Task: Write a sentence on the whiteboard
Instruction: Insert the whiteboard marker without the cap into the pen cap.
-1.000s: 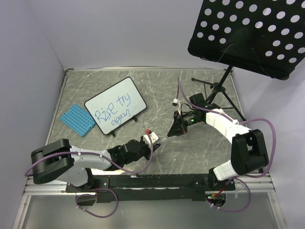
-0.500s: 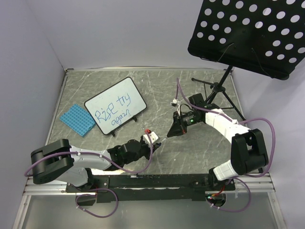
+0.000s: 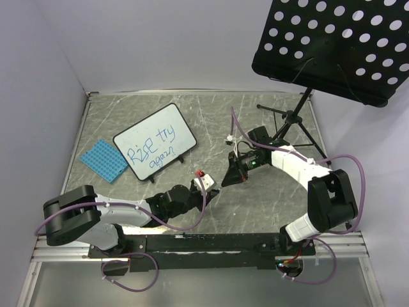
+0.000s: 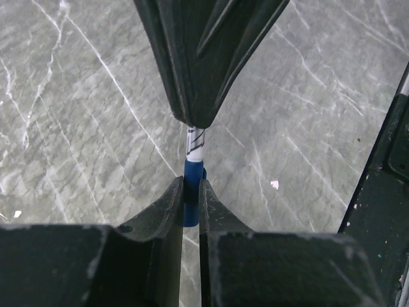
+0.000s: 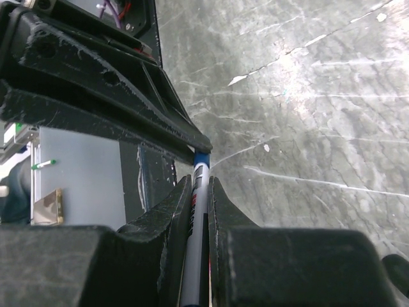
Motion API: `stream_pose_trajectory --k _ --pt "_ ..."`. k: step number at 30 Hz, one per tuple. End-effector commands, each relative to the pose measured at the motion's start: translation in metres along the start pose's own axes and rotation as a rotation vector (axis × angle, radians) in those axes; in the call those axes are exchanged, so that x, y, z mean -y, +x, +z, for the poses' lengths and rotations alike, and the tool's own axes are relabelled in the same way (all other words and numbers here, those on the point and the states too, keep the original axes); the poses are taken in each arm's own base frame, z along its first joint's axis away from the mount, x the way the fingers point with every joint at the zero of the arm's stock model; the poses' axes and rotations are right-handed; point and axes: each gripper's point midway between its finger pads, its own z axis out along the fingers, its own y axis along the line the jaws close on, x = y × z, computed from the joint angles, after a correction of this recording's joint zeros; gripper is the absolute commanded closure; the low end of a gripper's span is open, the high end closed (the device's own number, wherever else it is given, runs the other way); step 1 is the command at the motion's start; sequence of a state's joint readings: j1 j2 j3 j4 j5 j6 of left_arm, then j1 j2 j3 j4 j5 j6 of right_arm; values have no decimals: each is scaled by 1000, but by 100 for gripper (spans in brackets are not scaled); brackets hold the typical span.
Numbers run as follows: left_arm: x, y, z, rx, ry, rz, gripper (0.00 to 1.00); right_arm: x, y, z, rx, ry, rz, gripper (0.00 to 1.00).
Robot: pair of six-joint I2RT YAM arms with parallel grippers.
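The whiteboard (image 3: 155,142), bearing the sentence (image 3: 140,152), stood at ten o'clock. Near centre, the left gripper (image 4: 190,192) pinched the blue cap (image 4: 192,174) of the marker (image 5: 193,217); the right gripper (image 5: 200,184) clamped its barrel.

It looked like a robotics lab: two arms (image 3: 121,217) bolted to a rail (image 3: 211,244), a table (image 3: 211,121) boxed by plain walls (image 3: 38,96).

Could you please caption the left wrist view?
Left gripper and right gripper both clamp a blue-ended white marker over grey marble tabletop.
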State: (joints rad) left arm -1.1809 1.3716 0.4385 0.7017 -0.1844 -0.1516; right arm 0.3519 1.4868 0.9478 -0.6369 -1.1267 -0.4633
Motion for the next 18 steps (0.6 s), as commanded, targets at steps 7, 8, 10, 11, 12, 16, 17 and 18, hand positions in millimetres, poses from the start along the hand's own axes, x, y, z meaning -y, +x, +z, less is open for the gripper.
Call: stream_pose_trajectory --k 7,8,10,11,12,16,17,18 --pt "2 -88 15 275 84 -90 99 -13 -7 19 -36 -88 -24 100" --pt "1 -94 14 295 88 -93 99 -14 -6 22 -43 -90 -26 100" --pt "-2 -108 13 335 103 -94 99 -13 -5 25 -50 -91 -17 100" --pt "-2 -113 12 350 106 -89 99 -12 -5 26 -53 -91 -12 100" --pt "-5 -118 12 365 102 -82 99 -12 -4 28 -58 -93 -4 100" --pt "1 -142 14 401 150 -53 99 -8 0 33 -74 -104 32 100" --pt "2 -141 15 392 162 -47 99 -9 -1 33 -73 -112 37 100" --pt "3 -144 16 398 164 -46 99 -7 0 33 -73 -112 43 100"
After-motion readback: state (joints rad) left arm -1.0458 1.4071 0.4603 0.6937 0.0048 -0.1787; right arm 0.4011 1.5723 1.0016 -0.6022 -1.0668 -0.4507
